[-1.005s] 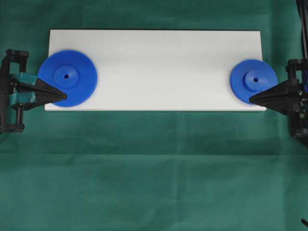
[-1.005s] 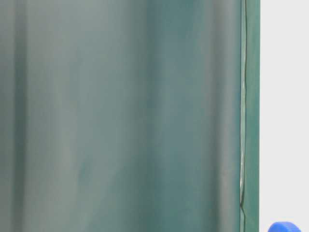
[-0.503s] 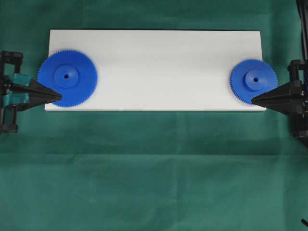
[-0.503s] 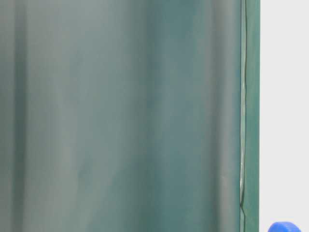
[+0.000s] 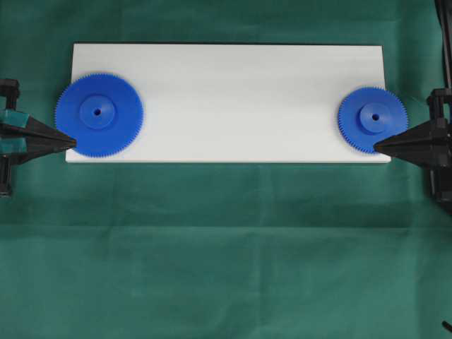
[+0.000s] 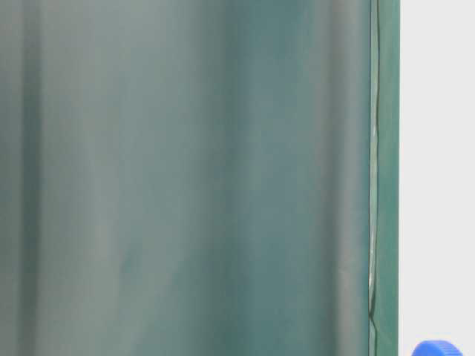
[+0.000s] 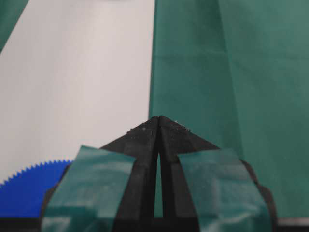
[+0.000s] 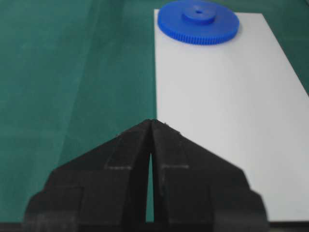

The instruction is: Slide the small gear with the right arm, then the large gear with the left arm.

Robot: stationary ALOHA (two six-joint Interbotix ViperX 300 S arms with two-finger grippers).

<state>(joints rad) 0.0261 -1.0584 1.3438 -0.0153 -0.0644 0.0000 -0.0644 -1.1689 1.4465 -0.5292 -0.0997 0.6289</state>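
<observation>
Small blue plastic toothed gear (image 5: 373,119) is seen at the right end of the white rectangular board (image 5: 233,99), near its front right corner. Large blue toothed gear (image 5: 99,114) is seen at the left end, overhanging the left edge. Right black wedge gripper (image 5: 377,146) and left teal-taped gripper (image 5: 72,142) are pinched closed, empty, tips beside each gear's rim.

left claw (image 5: 70,141): tips together, level, pointing inward; right claw (image 5: 377,146): apparently likewise, pointing inward
</observation>
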